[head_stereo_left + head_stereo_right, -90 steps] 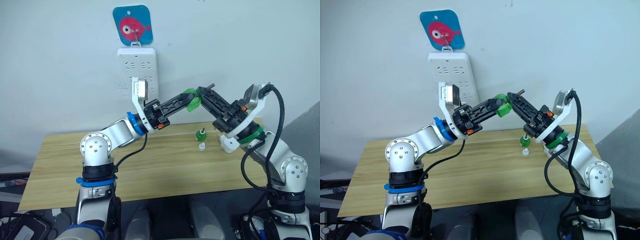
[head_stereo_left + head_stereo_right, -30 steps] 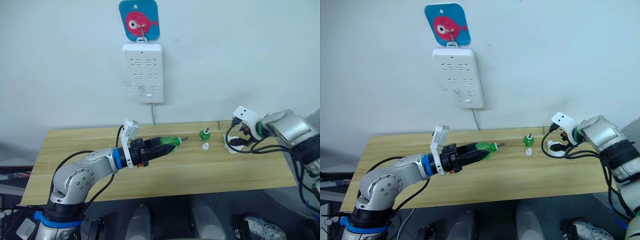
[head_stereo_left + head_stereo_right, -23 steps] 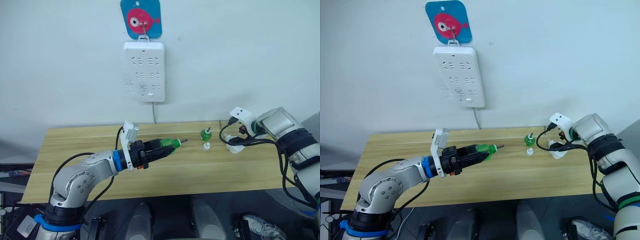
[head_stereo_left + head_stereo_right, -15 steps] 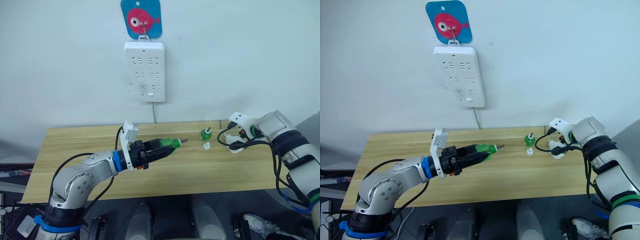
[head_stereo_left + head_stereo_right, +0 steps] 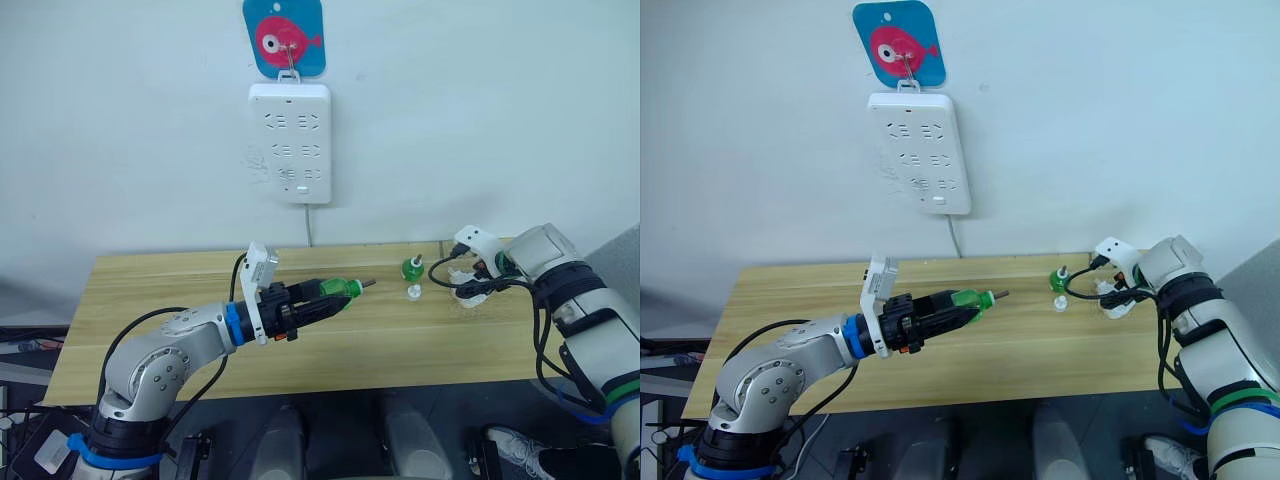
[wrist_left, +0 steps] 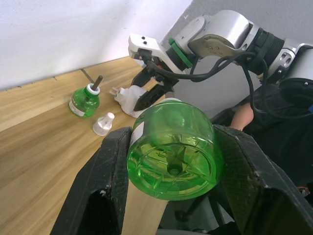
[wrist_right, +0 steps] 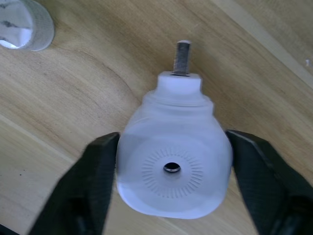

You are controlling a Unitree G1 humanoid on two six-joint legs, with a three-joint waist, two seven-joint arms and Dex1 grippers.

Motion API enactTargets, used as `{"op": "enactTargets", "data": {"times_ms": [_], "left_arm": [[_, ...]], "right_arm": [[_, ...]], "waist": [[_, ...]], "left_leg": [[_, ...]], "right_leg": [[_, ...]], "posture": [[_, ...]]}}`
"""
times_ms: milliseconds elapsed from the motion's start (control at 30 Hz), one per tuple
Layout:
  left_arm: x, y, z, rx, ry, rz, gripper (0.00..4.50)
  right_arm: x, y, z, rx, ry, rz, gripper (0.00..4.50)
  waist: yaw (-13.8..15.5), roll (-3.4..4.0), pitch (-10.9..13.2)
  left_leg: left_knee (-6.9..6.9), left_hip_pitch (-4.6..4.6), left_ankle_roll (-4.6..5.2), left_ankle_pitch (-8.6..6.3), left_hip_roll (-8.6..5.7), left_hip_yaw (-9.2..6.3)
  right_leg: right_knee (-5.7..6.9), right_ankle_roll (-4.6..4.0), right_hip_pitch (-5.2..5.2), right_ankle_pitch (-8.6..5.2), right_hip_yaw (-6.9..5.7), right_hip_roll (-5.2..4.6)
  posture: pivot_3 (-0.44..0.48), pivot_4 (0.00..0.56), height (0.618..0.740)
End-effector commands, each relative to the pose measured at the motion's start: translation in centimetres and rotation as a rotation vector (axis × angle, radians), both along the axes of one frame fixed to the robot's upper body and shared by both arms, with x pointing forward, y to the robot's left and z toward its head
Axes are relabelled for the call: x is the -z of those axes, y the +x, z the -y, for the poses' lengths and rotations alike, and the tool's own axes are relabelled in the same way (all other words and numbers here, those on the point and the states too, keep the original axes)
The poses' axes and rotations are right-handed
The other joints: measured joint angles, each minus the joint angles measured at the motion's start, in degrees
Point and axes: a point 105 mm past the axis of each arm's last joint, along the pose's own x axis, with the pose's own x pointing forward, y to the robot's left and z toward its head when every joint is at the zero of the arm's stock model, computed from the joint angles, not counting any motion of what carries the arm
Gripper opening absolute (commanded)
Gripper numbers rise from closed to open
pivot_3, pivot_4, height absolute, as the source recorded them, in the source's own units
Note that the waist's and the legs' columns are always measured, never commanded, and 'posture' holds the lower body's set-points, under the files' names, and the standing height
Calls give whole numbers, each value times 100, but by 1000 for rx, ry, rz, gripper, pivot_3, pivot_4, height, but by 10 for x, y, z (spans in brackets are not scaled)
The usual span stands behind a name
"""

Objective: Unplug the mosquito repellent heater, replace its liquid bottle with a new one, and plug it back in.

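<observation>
- Wooden bench [image 5: 330, 340], light grain, set against white wall [image 5: 480, 110].
- White power strip [image 5: 289, 143] hung upright on wall above bench's rear edge; several socket rows, all vacant as far as can be seen.
- Strip's thin cord [image 5: 306, 228] drops from its lower end to behind bench.
- Blue card w/ pink fish [image 5: 284, 38] directly above strip, touching its hook.
- Small white cap [image 5: 409, 292] standing on bench, right of centre, toward rear.
- Dark clutter on floor [image 5: 30, 455] at left, under bench; too dim to identify.
</observation>
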Motion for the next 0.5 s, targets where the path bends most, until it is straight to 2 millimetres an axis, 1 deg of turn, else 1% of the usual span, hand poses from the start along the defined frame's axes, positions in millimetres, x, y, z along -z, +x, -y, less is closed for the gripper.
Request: {"op": "enactTargets", "data": {"times_ms": [33, 133, 233, 367, 400, 433, 467, 500], "left_arm": [[-8, -4, 6, 29, -14, 52, 2265], [-8, -3, 6, 29, -13, 54, 2265], [-7, -2, 6, 38, -11, 59, 2265], [-8, 2, 8, 46, -16, 69, 2265], [-9, 2, 8, 47, -16, 71, 2265], [-9, 3, 8, 48, -16, 74, 2265], [-10, 3, 7, 49, -17, 76, 2265], [-11, 4, 6, 49, -17, 78, 2265]], "right_arm": [[0, 1, 3, 5, -8, 11, 2874], [-1, 0, 3, 1, -10, 9, 2874], [-7, -1, 2, 5, 5, 16, 2874], [-15, -1, 6, 23, 25, 44, 2874], [-20, -1, 7, 21, 33, 60, 2874], [-28, 1, 8, 29, 58, 89, 2874], [-40, 2, 10, 54, 93, 119, 2874], [-50, 2, 15, 43, 103, 151, 2874]], "waist": [[0, 0, 0], [2, 0, 0], [4, 0, 0], [13, 0, 0], [14, 0, 0], [13, 0, 0], [13, 1, 0], [15, 1, 0]], "left_leg": [[0, 0, 0, 0, 0, 1], [0, 0, 0, 0, 0, 0], [0, 0, -1, 0, 0, 0], [0, -2, -1, 0, -1, 0], [0, -2, -1, 1, -1, 0], [0, -2, -1, 1, -1, 1], [0, -2, -1, 0, -1, 1], [0, -2, -1, 1, -1, 2]], "right_leg": [[0, 0, 0, 0, 0, 0], [0, 0, 0, 0, 0, 0], [0, 0, 0, 0, 0, 0], [-2, 0, 0, 0, 0, 0], [-3, 0, 0, 0, 0, 0], [-3, 0, 0, 0, 0, -1], [-4, 0, -1, 0, 0, -1], [-4, 0, -2, 0, 0, -1]], "posture": [[-72, 270, 734], [-85, 264, 734], [-96, 257, 734], [-109, 252, 734], [-109, 252, 734], [-108, 247, 734], [-108, 247, 734], [-110, 244, 734]]}}
